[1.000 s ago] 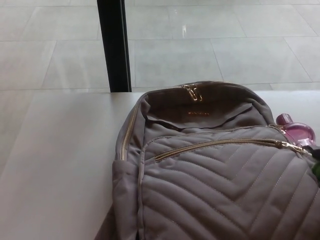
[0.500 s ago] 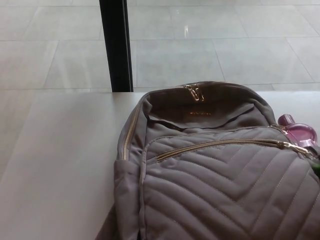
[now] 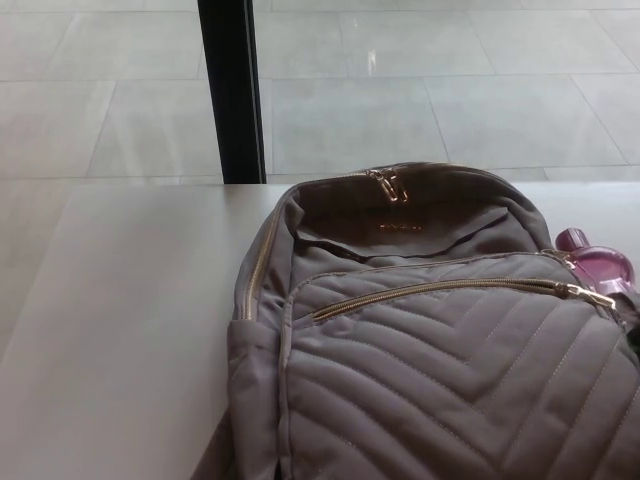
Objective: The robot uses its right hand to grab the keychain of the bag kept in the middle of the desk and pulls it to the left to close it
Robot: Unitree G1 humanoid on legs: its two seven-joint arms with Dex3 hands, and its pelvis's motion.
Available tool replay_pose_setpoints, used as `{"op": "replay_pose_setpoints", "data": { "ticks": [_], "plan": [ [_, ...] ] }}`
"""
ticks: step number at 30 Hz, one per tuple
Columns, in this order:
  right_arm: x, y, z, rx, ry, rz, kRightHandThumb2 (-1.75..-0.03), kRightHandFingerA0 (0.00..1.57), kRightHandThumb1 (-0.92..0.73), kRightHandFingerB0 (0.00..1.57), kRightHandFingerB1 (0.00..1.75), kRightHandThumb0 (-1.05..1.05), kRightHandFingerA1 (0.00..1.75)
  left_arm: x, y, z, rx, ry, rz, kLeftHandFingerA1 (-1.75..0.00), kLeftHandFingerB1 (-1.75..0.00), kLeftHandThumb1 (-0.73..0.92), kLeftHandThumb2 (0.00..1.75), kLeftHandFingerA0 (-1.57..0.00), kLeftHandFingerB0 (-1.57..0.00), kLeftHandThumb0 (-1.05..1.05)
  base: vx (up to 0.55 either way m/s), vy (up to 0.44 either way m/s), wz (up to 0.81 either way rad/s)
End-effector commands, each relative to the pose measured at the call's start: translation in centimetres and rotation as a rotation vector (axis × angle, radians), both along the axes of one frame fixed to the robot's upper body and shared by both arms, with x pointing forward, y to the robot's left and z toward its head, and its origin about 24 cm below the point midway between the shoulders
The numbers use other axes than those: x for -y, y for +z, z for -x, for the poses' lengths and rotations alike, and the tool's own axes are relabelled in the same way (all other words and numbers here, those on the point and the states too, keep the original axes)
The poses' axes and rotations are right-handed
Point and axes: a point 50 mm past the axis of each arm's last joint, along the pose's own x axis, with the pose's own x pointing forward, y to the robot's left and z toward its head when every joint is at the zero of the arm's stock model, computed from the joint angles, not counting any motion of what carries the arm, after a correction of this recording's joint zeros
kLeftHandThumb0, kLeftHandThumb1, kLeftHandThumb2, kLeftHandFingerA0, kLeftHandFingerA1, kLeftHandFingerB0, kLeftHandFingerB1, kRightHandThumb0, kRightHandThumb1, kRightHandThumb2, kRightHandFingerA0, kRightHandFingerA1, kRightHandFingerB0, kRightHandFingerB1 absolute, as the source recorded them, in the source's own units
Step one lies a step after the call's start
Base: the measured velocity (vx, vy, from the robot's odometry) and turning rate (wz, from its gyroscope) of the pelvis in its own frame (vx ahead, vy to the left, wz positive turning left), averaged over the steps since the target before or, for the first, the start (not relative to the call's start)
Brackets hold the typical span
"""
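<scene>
Head view shows no hand, so I cannot tell its grip. The keychain [image 3: 596, 264] sits at the edge of the bag [image 3: 440, 380]; a reach may miss it.

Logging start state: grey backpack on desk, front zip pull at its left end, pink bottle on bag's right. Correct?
No: the head view shows the front zip pull at the zip's right end, beside the pink bottle. Grey backpack on the desk, bottle on its right: fine.
</scene>
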Motion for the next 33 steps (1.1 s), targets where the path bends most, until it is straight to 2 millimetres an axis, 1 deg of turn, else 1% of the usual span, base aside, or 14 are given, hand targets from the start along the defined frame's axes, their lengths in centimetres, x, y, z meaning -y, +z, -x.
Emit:
{"op": "replay_pose_setpoints", "data": {
  "ticks": [1, 3, 4, 5, 6, 11, 12, 13, 14, 20, 21, 22, 23, 33],
  "plan": [
    [0.7, -0.2, 0.3, 0.095, -0.033, 0.006, -0.84, 0.79, -0.77, 0.74, 1.24, -0.08, 1.74, -0.2, 0.2, -0.1, 0.023, 0.009, -0.023, -1.08, -0.94, 0.78, 1.37, -0.76, -0.57, -0.98, 0.00, 0.000, 0.00],
    [0.9, -0.3, 0.3, 0.140, -0.031, 0.002, -0.86, 0.81, -0.72, 0.76, 1.23, -0.04, 1.72, -0.2, 0.2, -0.1, 0.024, 0.010, -0.021, -1.17, -1.03, 0.92, 0.98, -0.74, -0.53, -1.05, 0.00, 0.000, 0.00],
    [1.0, -0.3, 0.3, 0.152, -0.035, -0.005, -0.87, 0.81, -0.72, 0.74, 1.27, -0.04, 1.72, -0.2, 0.2, -0.1, 0.023, 0.005, -0.025, -1.10, -0.95, 0.81, 1.40, -0.77, -0.56, -1.05, 0.00, 0.000, 0.00],
    [1.1, -0.3, 0.3, 0.157, -0.035, -0.010, -0.86, 0.80, -0.73, 0.73, 1.29, -0.04, 1.73, -0.2, 0.2, 0.0, 0.023, 0.002, -0.023, -1.08, -0.93, 0.78, 1.37, -0.72, -0.53, -1.02, 0.00, 0.000, 0.00],
    [1.1, -0.3, 0.3, 0.184, -0.027, -0.015, -0.89, 0.80, -0.69, 0.73, 1.29, -0.03, 1.73, -0.2, 0.2, 0.0, 0.024, 0.005, -0.021, -1.16, -1.02, 0.92, 0.96, -0.71, -0.53, -1.05, 0.00, 0.000, 0.00],
    [1.4, -0.6, 0.5, 0.205, -0.020, -0.026, -0.91, 0.79, -0.69, 0.69, 1.35, -0.07, 1.74, -0.1, 0.2, 0.2, 0.032, 0.004, -0.016, -1.18, -1.03, 0.92, 0.95, -0.71, -0.53, -1.05, 0.00, 0.000, 0.00],
    [1.4, -0.6, 0.5, 0.209, -0.018, -0.036, -0.88, 0.89, -0.70, 0.68, 1.36, 0.01, 1.75, -0.1, 0.2, 0.2, 0.034, 0.003, -0.014, -1.10, -0.95, 0.76, 1.35, -0.75, -0.55, -1.02, 0.00, 0.000, 0.00],
    [1.4, -0.7, 0.5, 0.220, -0.016, -0.048, -0.94, 0.78, -0.69, 0.64, 1.41, -0.07, 1.75, -0.2, 0.2, 0.2, 0.031, 0.005, -0.014, -1.18, -1.04, 0.92, 0.96, -0.72, -0.53, -1.05, 0.00, 0.000, 0.00],
    [1.4, -0.7, 0.5, 0.226, -0.015, -0.055, -0.97, 0.78, -0.67, 0.63, 1.46, -0.08, 1.75, -0.1, 0.2, 0.2, 0.029, 0.004, -0.016, -1.10, -0.94, 0.80, 1.39, -0.73, -0.54, -1.05, 0.00, 0.000, 0.00],
    [0.4, -0.5, 0.3, 0.251, 0.018, -0.146, -1.13, 0.81, -0.55, 0.62, 1.60, -0.09, 1.75, -0.2, 0.3, 0.3, 0.041, 0.020, -0.018, -1.10, -0.96, 0.77, 1.36, -0.74, -0.57, -1.05, 0.00, 0.000, 0.00],
    [0.3, -0.4, 0.2, 0.249, 0.009, -0.191, -1.16, 0.82, -0.53, 0.64, 1.60, -0.11, 1.75, -0.2, 0.3, 0.3, 0.040, 0.023, -0.018, -1.19, -1.03, 0.92, 0.95, -0.71, -0.53, -1.05, 0.00, 0.000, 0.00],
    [0.3, -0.4, 0.1, 0.249, 0.009, -0.193, -1.16, 0.82, -0.53, 0.64, 1.60, -0.11, 1.75, -0.2, 0.3, 0.3, 0.041, 0.024, -0.019, -1.19, -1.03, 0.92, 0.95, -0.71, -0.53, -1.05, 0.00, 0.000, 0.00],
    [0.0, 0.0, -0.1, 0.269, 0.014, -0.282, -1.24, 0.84, -0.50, 0.72, 1.52, -0.11, 1.75, -0.2, 0.3, 0.3, 0.044, 0.027, -0.016, -1.10, -0.94, 0.77, 1.38, -0.73, -0.54, -1.05, 0.00, 0.000, 0.00],
    [-1.5, 2.1, -1.4, 0.201, -0.095, -0.718, -1.22, 0.91, -0.55, 0.67, 1.67, -0.14, 1.75, -0.2, 0.3, 0.1, 0.034, 0.031, -0.030, -1.09, -0.95, 0.77, 1.39, -0.79, -0.59, -1.01, 0.00, 0.000, 0.00]
  ]
}}
